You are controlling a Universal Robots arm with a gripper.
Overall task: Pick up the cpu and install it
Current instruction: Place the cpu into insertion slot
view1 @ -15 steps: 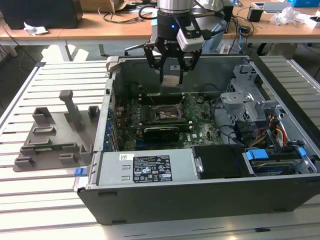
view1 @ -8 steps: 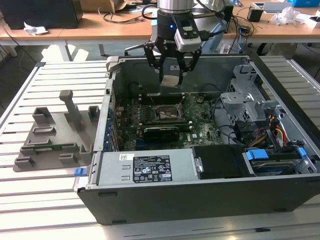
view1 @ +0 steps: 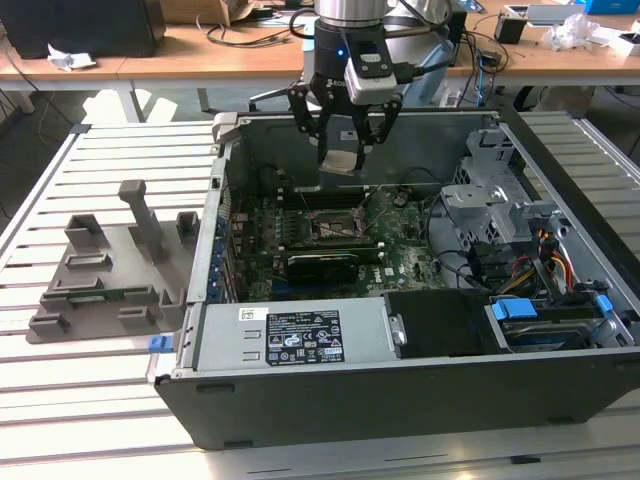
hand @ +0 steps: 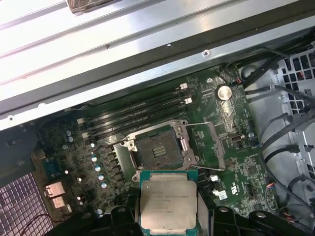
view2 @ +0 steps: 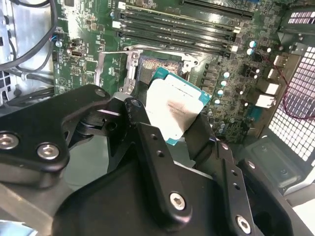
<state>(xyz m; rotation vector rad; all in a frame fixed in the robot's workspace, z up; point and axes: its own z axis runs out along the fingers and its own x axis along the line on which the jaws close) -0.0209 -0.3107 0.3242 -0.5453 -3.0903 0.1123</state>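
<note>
My gripper [view1: 343, 150] hangs over the rear part of the open computer case [view1: 300, 345], shut on the cpu [view1: 342, 161]. The cpu is a flat square chip with a silver top and a thin green edge. In both wrist views the cpu [view2: 174, 110] [hand: 168, 200] sits between the black fingers [view2: 147, 142], held by two opposite edges. Below it on the green motherboard lies the black socket [hand: 157, 147] [view2: 160, 66] [view1: 335, 228], with its metal frame swung open and its contact field bare. The cpu is above the socket and apart from it.
Memory slots [hand: 138, 115] run beside the socket, and a thin lever [hand: 211, 147] stands out on its other side. Drive cages and cables [view1: 510, 240] fill the case at the exterior view's right. A grey plastic tray [view1: 110, 270] lies on the slatted table at the exterior view's left.
</note>
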